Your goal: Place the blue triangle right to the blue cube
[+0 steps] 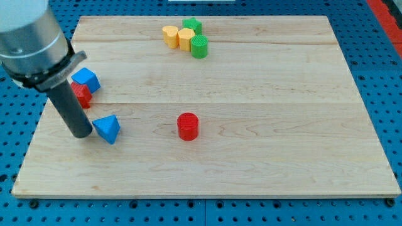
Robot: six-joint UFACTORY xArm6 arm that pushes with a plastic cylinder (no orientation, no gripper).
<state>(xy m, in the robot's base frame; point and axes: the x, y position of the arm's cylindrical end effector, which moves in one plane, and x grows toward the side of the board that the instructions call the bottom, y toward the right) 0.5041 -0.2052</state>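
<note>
A pale, matt wooden board [251, 75] with visible grain is seen; the red cylinder [188, 126] and green cylinder [199, 46] are finely ribbed.

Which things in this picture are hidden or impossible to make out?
- Red block, camera view: mostly hidden behind the rod and the blue cube; shape unclear.
- My tip: contact with the blue triangle cannot be judged.
- Rear green block: partly covered by yellow block.

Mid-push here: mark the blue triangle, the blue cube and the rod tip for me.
blue triangle [107, 129]: camera view, on its front face.
blue cube [86, 80]: camera view, on its top face.
my tip [81, 134]: camera view, the rod's very end, touching the triangle's left side.
</note>
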